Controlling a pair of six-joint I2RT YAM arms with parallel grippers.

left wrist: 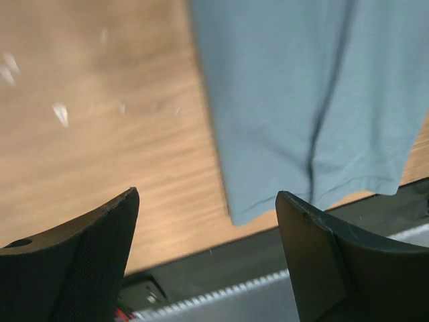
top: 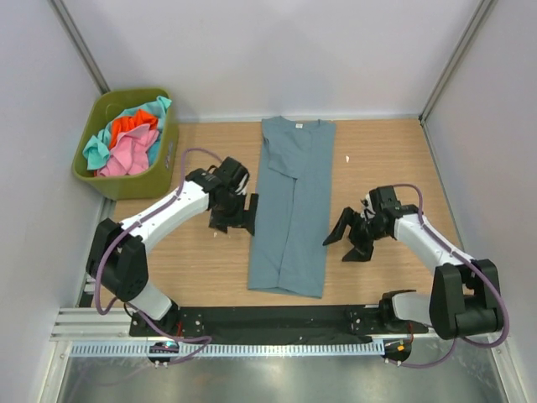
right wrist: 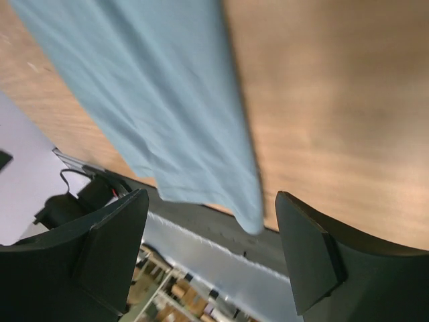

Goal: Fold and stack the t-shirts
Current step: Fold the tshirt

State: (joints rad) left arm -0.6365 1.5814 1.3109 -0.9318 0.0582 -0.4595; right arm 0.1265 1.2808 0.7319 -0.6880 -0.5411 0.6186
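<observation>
- So, on the table point(top: 377, 168) the blue shirt point(top: 294, 210) lies dead centre of the top view. It's already narrowed to a long strip, collar at the top, hem near the bottom edge.
- Upper left, the bin point(top: 88, 172) holds the other shirts point(top: 130, 143) in a heap; leave those for now.
- Mid-frame, the left gripper point(top: 234, 222) sits just left of the strip and the right gripper point(top: 346, 243) a bit off its right side. Both have jaws spread, holding nothing.
- My take: the crosswise fold comes next. Each gripper should pinch a hem corner, lift level, and travel together toward the collar, or the strip skews.
</observation>
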